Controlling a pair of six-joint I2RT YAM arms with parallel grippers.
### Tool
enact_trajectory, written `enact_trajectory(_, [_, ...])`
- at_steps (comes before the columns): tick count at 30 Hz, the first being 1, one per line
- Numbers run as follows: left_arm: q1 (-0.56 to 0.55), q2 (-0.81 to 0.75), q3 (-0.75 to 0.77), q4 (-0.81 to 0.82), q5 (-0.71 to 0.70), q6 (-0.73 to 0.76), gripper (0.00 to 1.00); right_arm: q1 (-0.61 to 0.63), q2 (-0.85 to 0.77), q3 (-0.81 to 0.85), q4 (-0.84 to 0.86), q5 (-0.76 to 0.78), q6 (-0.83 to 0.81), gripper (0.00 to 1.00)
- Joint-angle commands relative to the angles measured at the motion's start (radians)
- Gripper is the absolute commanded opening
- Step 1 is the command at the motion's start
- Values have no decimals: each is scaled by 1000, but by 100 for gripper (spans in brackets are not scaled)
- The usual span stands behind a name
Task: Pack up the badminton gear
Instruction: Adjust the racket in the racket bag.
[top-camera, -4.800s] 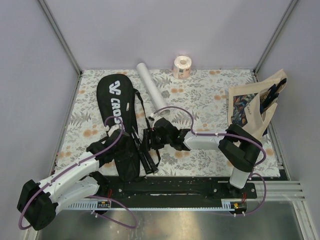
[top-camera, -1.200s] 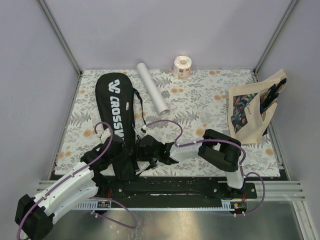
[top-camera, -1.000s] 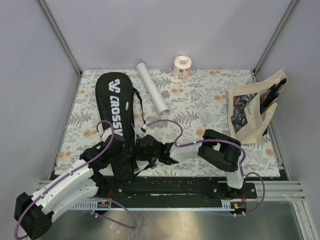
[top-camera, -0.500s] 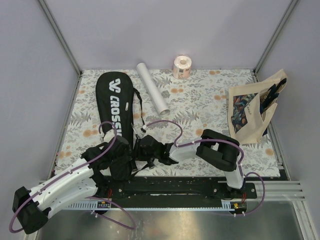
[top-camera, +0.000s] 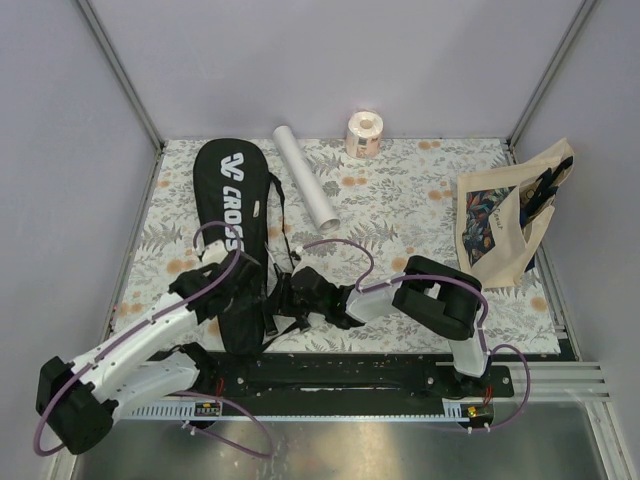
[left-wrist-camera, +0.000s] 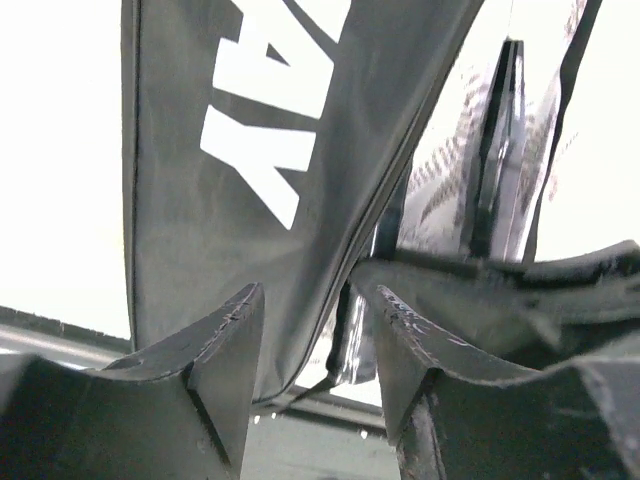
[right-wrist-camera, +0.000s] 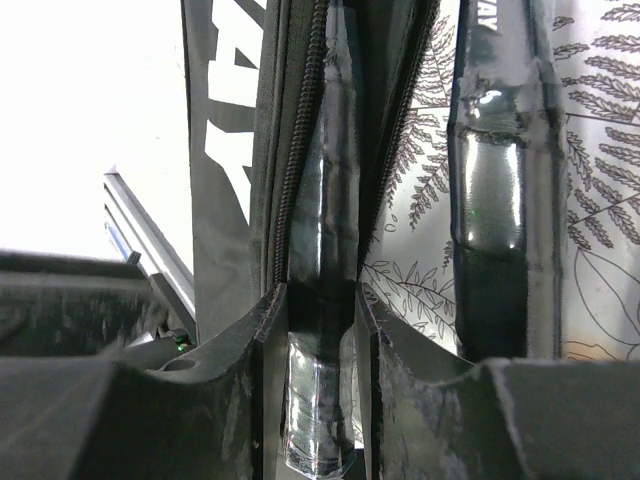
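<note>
The long black racket bag (top-camera: 228, 195) lies on the left of the mat, its narrow end toward the arms. My right gripper (right-wrist-camera: 322, 300) is shut on a black plastic-wrapped racket handle (right-wrist-camera: 325, 225) that runs into the bag's zipped opening (right-wrist-camera: 280, 150). A second racket handle (right-wrist-camera: 490, 210) lies beside it on the mat. My left gripper (left-wrist-camera: 312, 300) stands open, with the bag's edge (left-wrist-camera: 250, 200) hanging between its jaws unpinched. From above, both grippers (top-camera: 245, 288) (top-camera: 287, 297) meet at the bag's near end. The white tube (top-camera: 305, 188) lies to the right of the bag.
A pinkish paper roll (top-camera: 364, 133) stands at the back edge. A beige printed tote bag (top-camera: 505, 215) leans at the right side. The floral mat (top-camera: 400, 200) covers the table. A black rail (top-camera: 340, 372) runs along the near edge.
My left gripper has opened and its arm has slid further up along the bag, covering more of the lettering. The bag has shifted slightly. The right gripper has closed on a racket handle.
</note>
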Motion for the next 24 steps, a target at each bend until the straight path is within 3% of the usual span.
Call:
enact_trajectory(1, [108, 84, 39, 152, 44, 191, 50, -6, -28, 0, 108, 15, 38, 18])
enact_trajectory(8, [126, 225, 60, 226, 96, 253, 49, -8, -38, 11, 87, 42, 37, 16])
enact_trajectory(22, [136, 308, -43, 289, 105, 228, 46, -8, -30, 11, 79, 74, 57, 14])
enact_trajectory(24, [136, 326, -43, 294, 104, 232, 36, -8, -30, 11, 77, 87, 66, 13])
